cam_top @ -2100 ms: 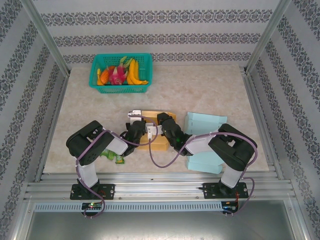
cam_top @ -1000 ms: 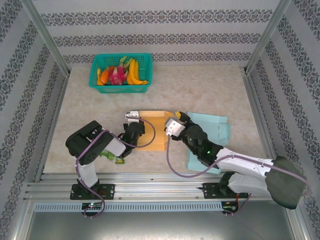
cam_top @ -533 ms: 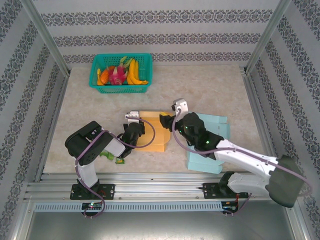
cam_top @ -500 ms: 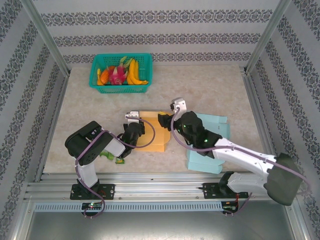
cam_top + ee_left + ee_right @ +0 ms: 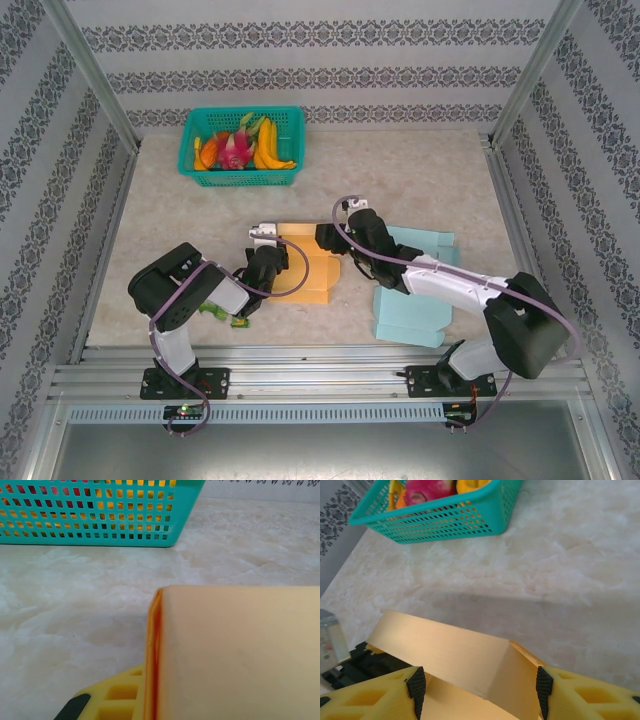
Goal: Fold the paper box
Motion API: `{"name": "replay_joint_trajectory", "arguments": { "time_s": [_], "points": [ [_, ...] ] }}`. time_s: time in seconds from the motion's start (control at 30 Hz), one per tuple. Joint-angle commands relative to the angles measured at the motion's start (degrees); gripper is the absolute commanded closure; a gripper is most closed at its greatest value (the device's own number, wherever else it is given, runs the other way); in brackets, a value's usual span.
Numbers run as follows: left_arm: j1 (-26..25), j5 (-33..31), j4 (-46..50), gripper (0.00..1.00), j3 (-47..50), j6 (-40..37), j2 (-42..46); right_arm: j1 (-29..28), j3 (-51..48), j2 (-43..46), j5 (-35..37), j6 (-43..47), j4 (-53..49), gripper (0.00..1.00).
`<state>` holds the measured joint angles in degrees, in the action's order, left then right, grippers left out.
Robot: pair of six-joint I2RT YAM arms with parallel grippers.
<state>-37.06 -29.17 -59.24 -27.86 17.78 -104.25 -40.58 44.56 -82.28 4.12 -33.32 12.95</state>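
Note:
The orange paper box point(image 5: 308, 272) lies half-formed in the middle of the table. My left gripper point(image 5: 266, 248) is shut on its left wall; in the left wrist view that wall point(image 5: 235, 650) stands on edge against one yellow finger point(image 5: 112, 700), and the other finger is hidden behind the paper. My right gripper point(image 5: 330, 238) is at the box's far right corner, open. In the right wrist view its pads point(image 5: 416, 687) straddle a raised flap and corner of the box point(image 5: 450, 652), and the right gripper point(image 5: 480, 690) holds nothing.
A teal basket point(image 5: 240, 145) of fruit stands at the back left, and its wall point(image 5: 100, 515) is close ahead in the left wrist view. Flat light-blue boxes point(image 5: 418, 300) lie right of the orange box, under my right arm. A green object point(image 5: 222, 312) lies by my left arm.
My right arm has turned its gripper far round, raised it a little and opened it wider at the box's far right corner. The left gripper has kept its hold without moving.

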Motion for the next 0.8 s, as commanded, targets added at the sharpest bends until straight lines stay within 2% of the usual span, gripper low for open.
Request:
{"name": "replay_joint_trajectory", "arguments": {
  "time_s": [0.0,0.43,0.67,0.77],
  "points": [
    [0.4,-0.37,-0.87,1.0,0.97,0.15,1.02,0.13,2.15,-1.56,-3.36,-3.13,1.36,0.39],
    [-0.69,-0.84,-0.16,1.0,0.35,-0.38,1.72,-0.42,4.54,-5.26,-7.63,-6.35,2.52,0.39],
    [-1.0,-1.89,0.27,1.0,0.45,-0.4,2.12,-1.13,3.61,-3.65,-6.42,-5.3,2.0,0.39],
    [-1.02,-2.74,1.18,1.0,0.4,-0.05,2.14,-1.53,2.62,-1.31,-3.64,-3.52,0.35,0.4]
  ]
}}
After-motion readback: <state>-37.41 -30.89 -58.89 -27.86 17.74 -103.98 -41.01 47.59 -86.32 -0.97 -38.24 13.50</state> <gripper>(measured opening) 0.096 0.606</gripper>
